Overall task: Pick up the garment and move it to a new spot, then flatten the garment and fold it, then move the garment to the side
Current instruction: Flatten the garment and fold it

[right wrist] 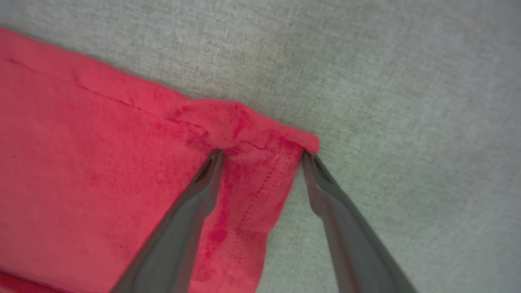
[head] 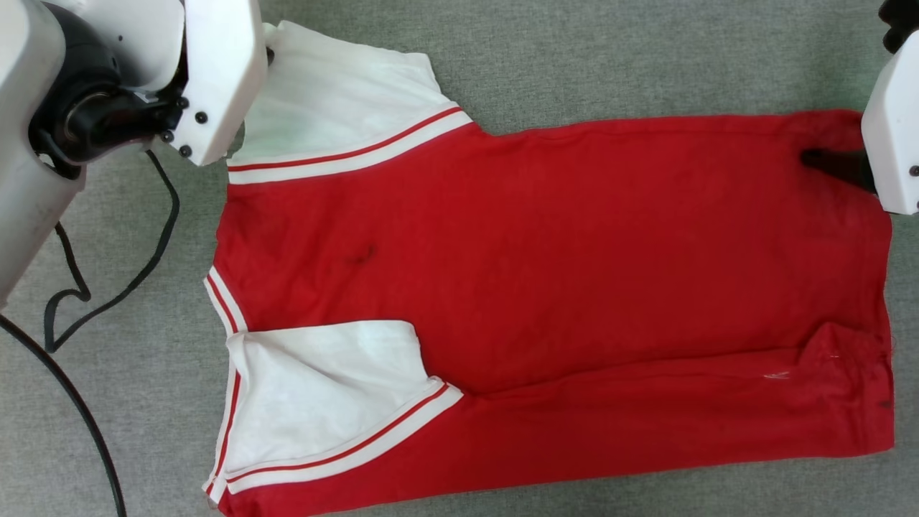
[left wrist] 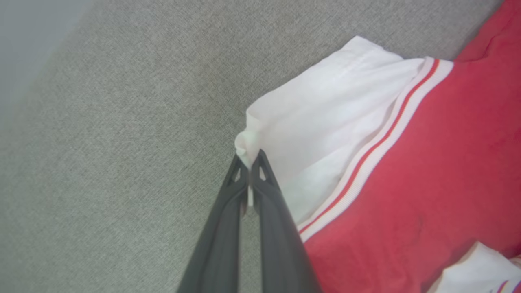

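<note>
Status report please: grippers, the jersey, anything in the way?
Left gripper shut on garment at white sleeve tip. Right gripper open, straddling red hem corner. Garment spread on grey surface. Black cable beside it, apart.

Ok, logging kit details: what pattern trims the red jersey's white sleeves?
Sleeve trim: white with one thin red stripe, clearest in head view.

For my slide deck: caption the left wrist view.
Left end effector pinching the jersey by its white sleeve, on a grey surface.

Indoor spot unclear; grey woven cloth surface [head: 610,57]
</note>
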{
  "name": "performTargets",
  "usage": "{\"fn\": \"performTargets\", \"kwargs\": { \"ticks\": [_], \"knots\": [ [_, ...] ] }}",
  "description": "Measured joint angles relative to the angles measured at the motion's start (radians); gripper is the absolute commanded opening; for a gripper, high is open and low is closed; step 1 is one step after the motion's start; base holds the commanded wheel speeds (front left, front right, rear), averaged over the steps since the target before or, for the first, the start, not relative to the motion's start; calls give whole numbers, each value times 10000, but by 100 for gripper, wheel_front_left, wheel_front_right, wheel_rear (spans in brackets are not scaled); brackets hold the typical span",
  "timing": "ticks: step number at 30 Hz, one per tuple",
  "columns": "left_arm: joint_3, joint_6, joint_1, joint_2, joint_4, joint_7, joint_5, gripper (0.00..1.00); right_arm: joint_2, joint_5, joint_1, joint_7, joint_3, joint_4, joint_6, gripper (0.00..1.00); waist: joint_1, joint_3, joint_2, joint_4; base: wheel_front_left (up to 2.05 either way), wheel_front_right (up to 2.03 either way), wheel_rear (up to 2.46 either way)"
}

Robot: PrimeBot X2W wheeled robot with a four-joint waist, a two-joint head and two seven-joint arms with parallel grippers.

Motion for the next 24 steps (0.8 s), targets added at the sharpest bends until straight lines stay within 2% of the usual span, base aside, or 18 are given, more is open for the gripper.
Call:
{"fn": "performTargets", "kwargs": {
  "ticks": [5,6,7,12,18,22,23,24],
  "knots": [
    [-81,-8,-27,-92,-2,-123,-10,0,-81,21,-80,-151,614,259,-6,100,-1,68,0,128,0,0,0],
    [-111,-13,-25,-90,15,-142,-17,0,-94,71,-80,-268,671,309,-15,27,-1,40,0,122,0,0,0],
    [-140,-23,-23,-88,38,-165,-23,0,-105,125,-76,-453,732,353,-15,0,-1,-2,0,111,0,0,0],
    [-217,-36,162,-38,75,-500,-167,0,-35,428,-63,-1413,1037,640,0,0,0,-420,0,43,0,0,0],
    [-339,-40,888,295,-439,-1083,-458,0,-328,828,14,-2625,1530,606,2,0,0,-1285,0,-7,0,0,0],
    [-389,-48,1674,754,-1005,-1457,-711,0,-715,1191,466,-3404,1950,314,2,0,-1,-1942,0,-7,0,0,0],
    [-454,-46,2124,1076,-1319,-1649,-754,0,-991,1292,734,-3814,2151,136,2,0,0,-2263,0,0,0,0,0],
    [-454,-46,2124,1076,-1319,-1649,-754,0,-991,1292,734,-3814,2151,136,2,0,0,-2263,0,0,0,0,0]
  ]
}}
